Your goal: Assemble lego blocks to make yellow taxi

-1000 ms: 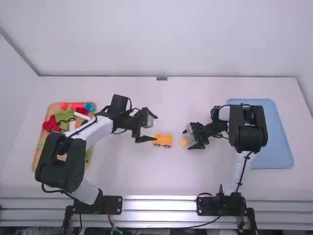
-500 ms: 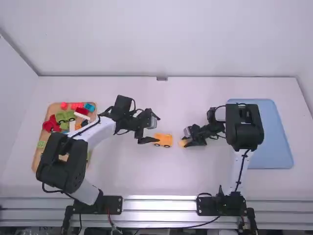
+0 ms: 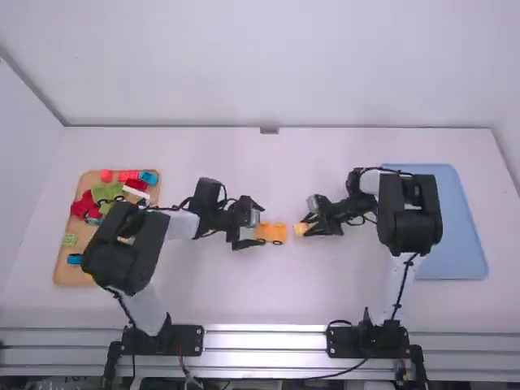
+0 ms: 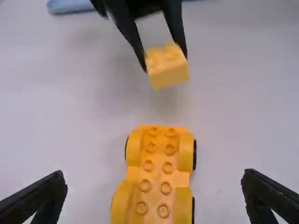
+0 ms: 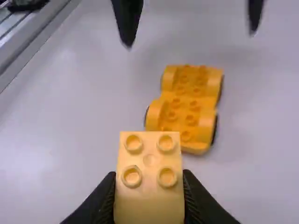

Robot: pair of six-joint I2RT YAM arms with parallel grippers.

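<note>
The yellow car base with wheels (image 3: 273,233) stands near the table's middle, its studs facing up. At its left end my left gripper (image 3: 248,227) is open. In the left wrist view the car base (image 4: 159,170) lies between the wide-apart fingers of the left gripper (image 4: 154,196), touching neither. To the right of the base my right gripper (image 3: 307,225) is shut on a yellow block (image 3: 301,229). That block (image 4: 167,66) hangs above the table beyond the base. In the right wrist view the right gripper (image 5: 149,191) pinches the block (image 5: 149,161), studs visible.
A wooden tray (image 3: 71,275) with several coloured blocks lies at the left, partly under the left arm. A blue tray (image 3: 465,244) is at the right, partly behind the right arm.
My left gripper has moved down nearer the table, alongside the car base's left end. My right gripper has moved a little left toward the base with the block. The base has stayed put.
</note>
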